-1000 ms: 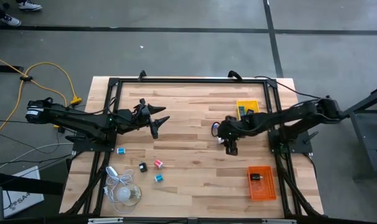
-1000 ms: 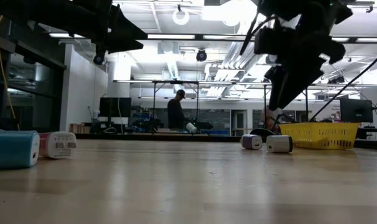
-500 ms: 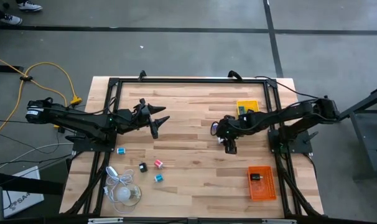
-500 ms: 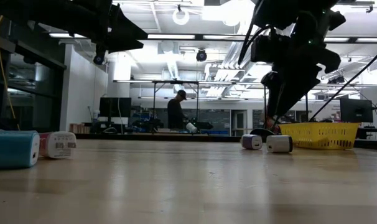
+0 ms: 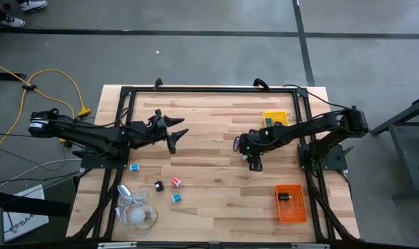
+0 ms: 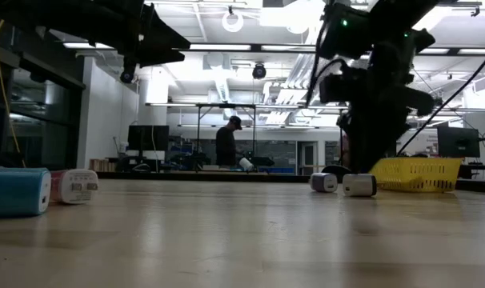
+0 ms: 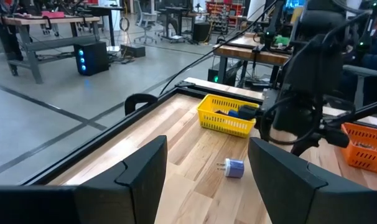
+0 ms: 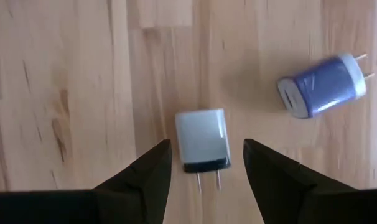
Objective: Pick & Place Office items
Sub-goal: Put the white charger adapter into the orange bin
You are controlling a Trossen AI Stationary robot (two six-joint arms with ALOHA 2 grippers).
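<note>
Office items are split into two bunches on the tabletop (image 5: 216,187): the right wrist view is the only one that really shows the white charger (image 8: 202,140), lying flat with its prongs showing, right between the right gripper's (image 8: 207,165) jaws, which stand apart on either side and aren't touching it. A purple charger (image 8: 321,86) lies just beside the white one, also on its side. From overhead you can barely make those two out, since the right gripper (image 5: 254,160) hangs over the white one and hides it, with only a speck of purple (image 5: 238,143) next to it. The low view shows both as little lumps (image 6: 359,185) in front of the yellow tray (image 6: 416,174), with the right arm coming down behind them. Overhead, the rest of the bunch lies well away from the white charger: a blue piece (image 5: 134,167), a black one (image 5: 158,185), a pink-red one (image 5: 175,182) and a teal one (image 5: 175,198), near a white bulb with a coiled cord (image 5: 136,211). An orange tray (image 5: 291,203) lies nearer the white charger. The left gripper (image 5: 173,133) waits off to the far side, jaws apart, holding nothing.
</note>
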